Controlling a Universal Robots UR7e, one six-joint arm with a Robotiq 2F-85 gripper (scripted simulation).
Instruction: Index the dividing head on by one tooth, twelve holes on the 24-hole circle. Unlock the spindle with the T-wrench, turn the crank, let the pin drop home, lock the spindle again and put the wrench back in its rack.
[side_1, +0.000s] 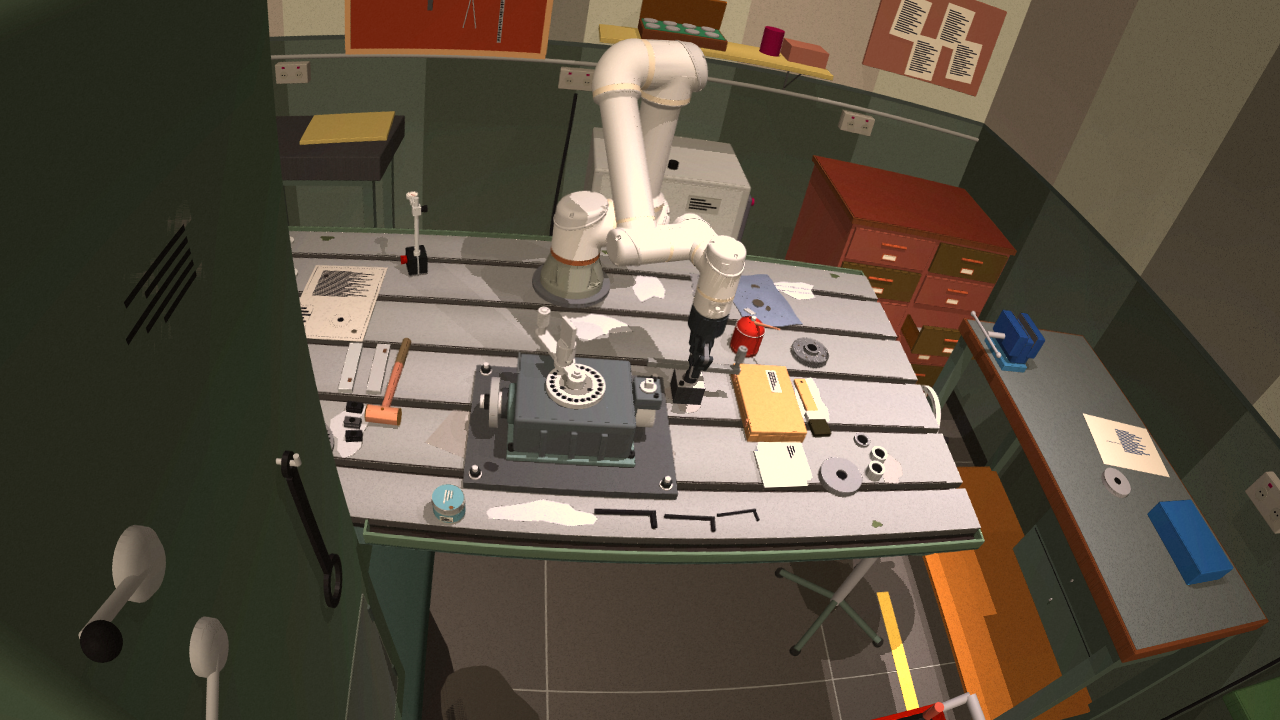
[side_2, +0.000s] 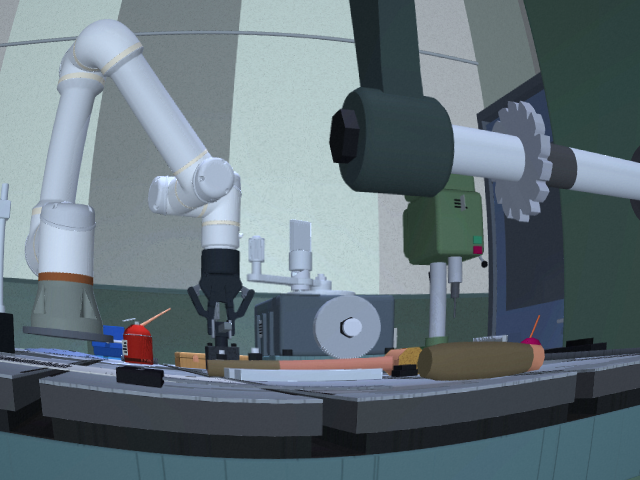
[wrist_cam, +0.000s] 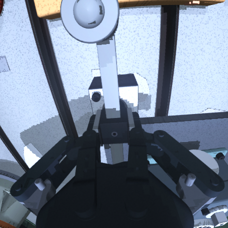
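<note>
The T-wrench (wrist_cam: 110, 100) stands upright in its small dark rack block (side_1: 687, 389) on the table, just right of the dividing head (side_1: 566, 405). I have closed my gripper (wrist_cam: 113, 125) on the wrench's dark hub, straight above the rack (side_2: 222, 353). The wrench's pale cross handle runs out sideways from my fingers over the block (wrist_cam: 113, 93). The dividing head's hole plate and pale crank (side_1: 559, 345) sit on its top, with the spindle lock block (side_1: 648, 390) on the side nearest my gripper (side_1: 696, 365).
A tan box (side_1: 768, 400) lies right of the rack, with a red oil can (side_1: 746, 335) behind it. A hammer (side_1: 389, 385) lies left of the dividing head. T-slots run across the table, and discs and papers lie scattered on it.
</note>
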